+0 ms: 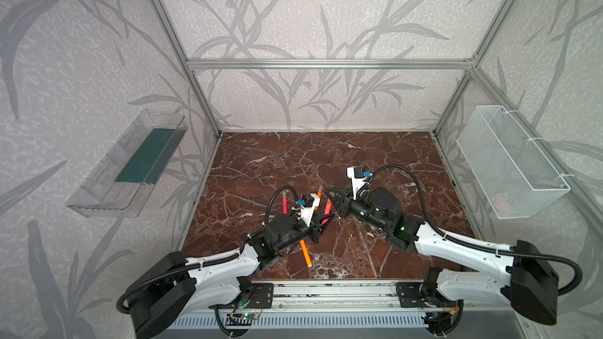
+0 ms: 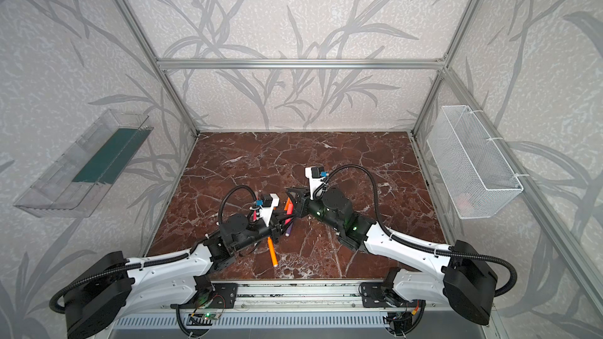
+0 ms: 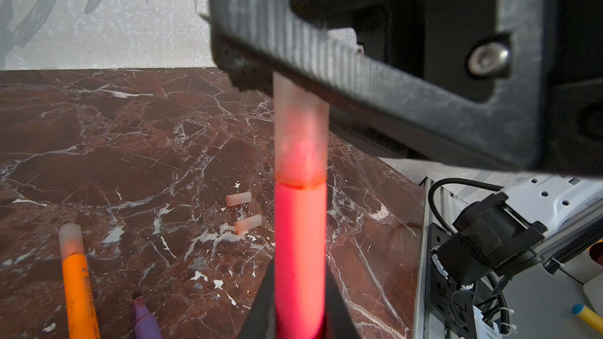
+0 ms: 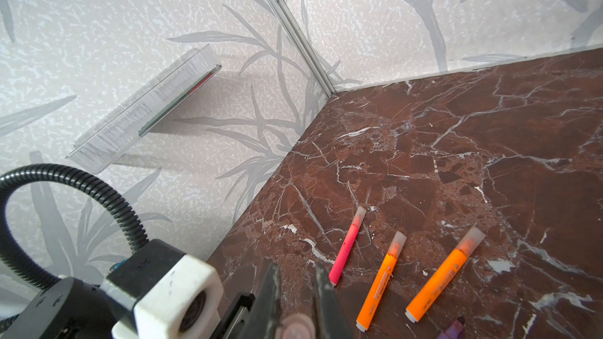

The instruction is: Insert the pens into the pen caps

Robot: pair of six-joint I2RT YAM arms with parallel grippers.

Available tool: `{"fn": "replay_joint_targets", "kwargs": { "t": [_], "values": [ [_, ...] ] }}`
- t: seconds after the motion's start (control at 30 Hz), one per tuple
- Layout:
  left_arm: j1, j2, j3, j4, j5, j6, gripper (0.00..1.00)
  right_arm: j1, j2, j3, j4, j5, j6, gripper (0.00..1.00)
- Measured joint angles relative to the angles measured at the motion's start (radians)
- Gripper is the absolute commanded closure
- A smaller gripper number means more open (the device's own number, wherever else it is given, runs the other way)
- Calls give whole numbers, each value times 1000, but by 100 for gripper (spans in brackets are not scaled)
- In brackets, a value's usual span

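Left gripper is holding the lower barrel of a pink-red pen, fingers clamped firmly on it. A fitted cap is sitting over that pen's tip, and the right gripper is pinching the cap's far end, fingers closed on it. Both grippers are meeting above the middle of the marble table. 2 loose caps are lying side by side on the table, beyond the held pen. 3 capped pens, 1 pink-red and 2 orange, are lying near one another on the table. A purple pen is lying uncapped just beside an orange one
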Motion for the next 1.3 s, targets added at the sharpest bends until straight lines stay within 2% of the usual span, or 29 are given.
{"fn": "replay_joint_targets", "kwargs": {
  "t": [0.33,0.5,0.83,1.3],
  "values": [
    [-10,-153,65,-217,-38,73,100,18,-30,-11,80,-26,-71,100],
    [-23,-193,81,-272,-38,121,100,44,-69,-42,115,-11,-98,100],
    [-28,-93,169,-355,-38,203,100,102,-88,-118,188,155,-169,100],
    [-30,-61,185,-426,-32,276,100,156,-70,-175,251,208,-212,100]
  ]
}}
